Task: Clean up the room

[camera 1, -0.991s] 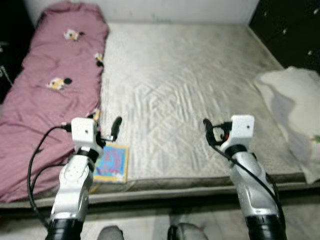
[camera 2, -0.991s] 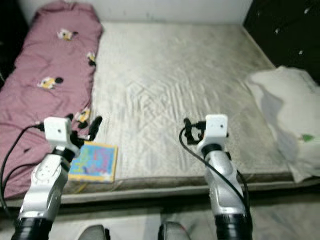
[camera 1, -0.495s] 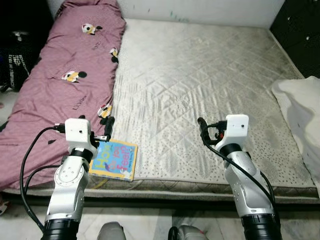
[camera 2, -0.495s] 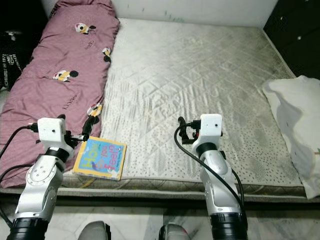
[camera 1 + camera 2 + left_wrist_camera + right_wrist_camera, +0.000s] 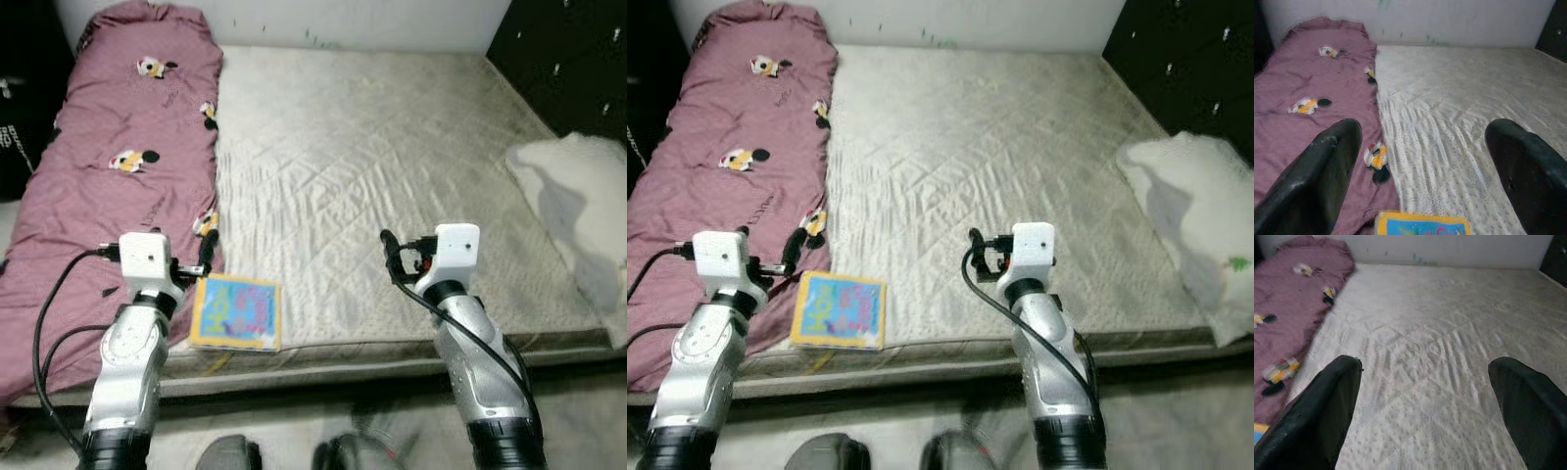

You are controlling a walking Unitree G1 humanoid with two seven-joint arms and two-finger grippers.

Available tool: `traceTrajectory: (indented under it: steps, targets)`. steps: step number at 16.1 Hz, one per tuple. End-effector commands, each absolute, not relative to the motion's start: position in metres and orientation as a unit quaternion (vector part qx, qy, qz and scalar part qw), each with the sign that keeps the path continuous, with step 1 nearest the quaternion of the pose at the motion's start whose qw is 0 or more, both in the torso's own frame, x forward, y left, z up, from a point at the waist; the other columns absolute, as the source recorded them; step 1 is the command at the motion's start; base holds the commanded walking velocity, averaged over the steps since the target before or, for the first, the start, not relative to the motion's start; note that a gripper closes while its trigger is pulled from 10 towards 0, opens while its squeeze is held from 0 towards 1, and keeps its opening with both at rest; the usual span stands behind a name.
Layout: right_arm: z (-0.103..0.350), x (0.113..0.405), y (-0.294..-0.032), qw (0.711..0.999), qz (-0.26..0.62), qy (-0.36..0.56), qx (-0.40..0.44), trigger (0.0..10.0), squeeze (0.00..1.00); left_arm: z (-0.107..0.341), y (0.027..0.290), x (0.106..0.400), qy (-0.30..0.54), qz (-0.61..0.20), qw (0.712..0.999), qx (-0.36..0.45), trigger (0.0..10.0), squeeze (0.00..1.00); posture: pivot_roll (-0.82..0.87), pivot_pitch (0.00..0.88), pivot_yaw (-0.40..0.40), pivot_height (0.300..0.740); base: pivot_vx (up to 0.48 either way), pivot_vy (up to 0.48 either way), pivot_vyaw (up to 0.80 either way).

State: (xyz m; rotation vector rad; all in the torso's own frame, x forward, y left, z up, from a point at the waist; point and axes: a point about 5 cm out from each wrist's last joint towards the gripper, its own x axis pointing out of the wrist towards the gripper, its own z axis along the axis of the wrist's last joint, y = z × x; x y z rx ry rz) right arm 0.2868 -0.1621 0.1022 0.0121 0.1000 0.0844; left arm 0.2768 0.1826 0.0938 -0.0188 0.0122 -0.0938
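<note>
One book (image 5: 236,311), title apparently unreadable

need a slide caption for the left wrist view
Open left gripper hovering over the bare mattress, colourful book just below it, maroon cartoon-print blanket alongside.

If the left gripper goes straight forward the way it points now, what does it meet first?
Probably the edge of the purple blanket, where it meets the bare mattress. The left gripper is open, held above the bed and pointing along that seam. The book lies below it, likely under that line. Depth is unclear.
</note>
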Motion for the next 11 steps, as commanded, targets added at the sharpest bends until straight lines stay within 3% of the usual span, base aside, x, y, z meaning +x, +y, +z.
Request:
traceTrajectory:
  steps: [1,2,9,11]
  targets:
    - [0.1020,0.2872,-0.1629,0.998,0.038,0.052,0.009,10.0,0.00,0.0949,0.1876,0.2761,0.006,-0.041,0.999,-0.002,10.0,0.00,0.03,0.094,-0.047,0.740,0.000,0.480,0.00]
    - [0.1019,0.2871,-0.1628,0.998,0.039,0.052,0.008,10.0,0.00,0.0953,0.1877,0.2757,0.003,-0.041,0.999,0.000,10.0,0.00,0.03,0.094,-0.047,0.740,0.000,0.480,0.00]
    - [0.1012,0.2880,-0.1624,0.998,0.039,0.054,0.004,10.0,0.00,0.0992,0.1851,0.2732,-0.014,-0.062,0.998,0.003,10.0,0.00,0.04,0.097,-0.048,0.740,0.000,0.000,0.00]
    - [0.1011,0.2880,-0.1619,0.998,0.038,0.055,0.002,10.0,0.00,0.1000,0.1851,0.2733,-0.016,-0.064,0.998,0.003,10.0,0.00,0.04,0.098,-0.047,0.740,0.276,0.000,0.00]
